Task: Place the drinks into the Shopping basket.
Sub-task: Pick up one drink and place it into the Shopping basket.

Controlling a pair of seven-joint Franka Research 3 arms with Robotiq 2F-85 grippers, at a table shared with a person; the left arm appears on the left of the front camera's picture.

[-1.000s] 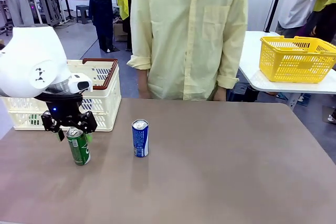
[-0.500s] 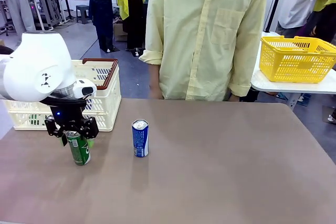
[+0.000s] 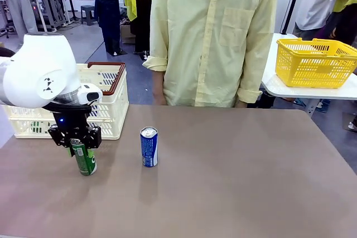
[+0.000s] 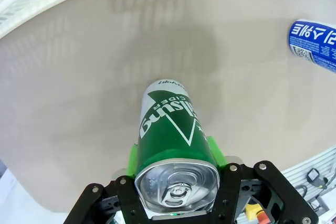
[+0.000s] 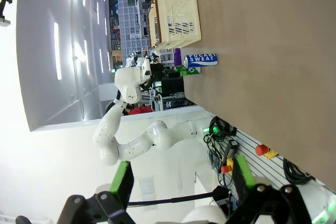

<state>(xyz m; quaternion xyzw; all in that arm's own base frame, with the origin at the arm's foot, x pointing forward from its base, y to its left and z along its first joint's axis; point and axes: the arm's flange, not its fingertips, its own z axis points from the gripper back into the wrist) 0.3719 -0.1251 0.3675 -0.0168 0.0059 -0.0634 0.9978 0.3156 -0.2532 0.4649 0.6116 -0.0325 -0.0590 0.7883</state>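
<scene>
Change: since half a second before, the left pincer (image 3: 78, 147) had drawn its spread fingers in onto the green can (image 3: 85, 160), and the person (image 3: 212, 37) had shifted a little at the far edge.
Left pincer: pinched the green can just below its silver top, with a green pad on each side.
Green can: stood on the brown counter (image 3: 234, 176), leaning slightly, just in front of the Shopping basket (image 3: 111, 110).
Shopping basket: a cream slotted crate with a dark brown rim, at the counter's far left. What lay inside could not be made out.
Blue can (image 3: 149, 146): upright on the counter, to the right of the green can and apart from it.
Right pincer (image 5: 181, 179): fingers spread apart, with nothing between them.
Open room: a wide stretch of counter ran from the blue can to the right edge.
Surroundings: the person in a pale yellow shirt stood close against the far edge. A yellow mesh basket (image 3: 315, 62) sat on a separate white table behind, to the right.
In the way: the left arm's white wrist hung in front of the Shopping basket's near wall.
</scene>
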